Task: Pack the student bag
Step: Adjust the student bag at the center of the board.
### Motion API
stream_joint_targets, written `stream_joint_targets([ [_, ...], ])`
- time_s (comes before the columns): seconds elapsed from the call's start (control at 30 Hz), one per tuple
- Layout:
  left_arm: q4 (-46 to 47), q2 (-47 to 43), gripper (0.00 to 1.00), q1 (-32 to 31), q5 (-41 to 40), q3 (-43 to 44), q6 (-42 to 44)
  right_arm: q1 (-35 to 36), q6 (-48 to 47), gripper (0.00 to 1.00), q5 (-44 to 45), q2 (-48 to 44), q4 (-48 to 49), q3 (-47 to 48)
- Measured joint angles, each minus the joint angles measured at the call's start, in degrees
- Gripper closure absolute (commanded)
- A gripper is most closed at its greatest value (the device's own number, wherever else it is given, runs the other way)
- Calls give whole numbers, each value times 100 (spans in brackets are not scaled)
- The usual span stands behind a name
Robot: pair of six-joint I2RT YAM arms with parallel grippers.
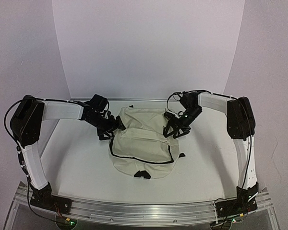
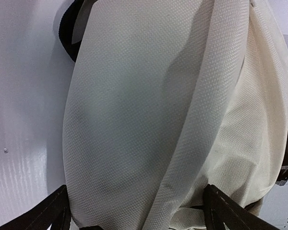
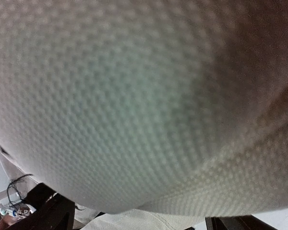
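The student bag [image 1: 141,143] is a cream fabric backpack with a black zipper line, lying flat in the middle of the white table. My left gripper [image 1: 111,127] presses against its left upper side and my right gripper [image 1: 175,126] against its right upper side. In the left wrist view the bag [image 2: 149,96] fills the frame, and the left gripper [image 2: 135,194] stands wide open with a bulge of fabric between its fingers [image 2: 216,206]. In the right wrist view the bag [image 3: 134,96] is very close and blurred. The right gripper [image 3: 139,218] is open too, its dark fingers [image 3: 57,211] far apart under the fabric.
A black buckle [image 1: 142,174] sticks out from the bag's near edge, and a black strap [image 2: 67,33] curls out at its far left. A small black tab [image 1: 182,155] lies by the bag's right side. The aluminium rail [image 1: 144,208] runs along the table's near edge.
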Motion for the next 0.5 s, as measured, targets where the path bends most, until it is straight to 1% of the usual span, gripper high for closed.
stream_joint_targets([
  [0.1, -119, -83, 7, 109, -2, -64, -3, 83, 69, 8, -30, 124, 131, 242],
  [0.17, -188, -87, 2, 136, -3, -64, 21, 73, 85, 8, -31, 130, 192, 283],
  [0.3, -567, -148, 0, 139, -87, 64, 158, -103, 71, 2, -32, 113, 236, 296],
  [0.4, -1131, -255, 0, 180, -174, 426, 373, -382, -4, 2, 71, -59, 239, 294],
  [0.5, -1708, -347, 0, 253, -244, 1112, 626, -729, -146, 2, 365, -512, 257, 292],
])
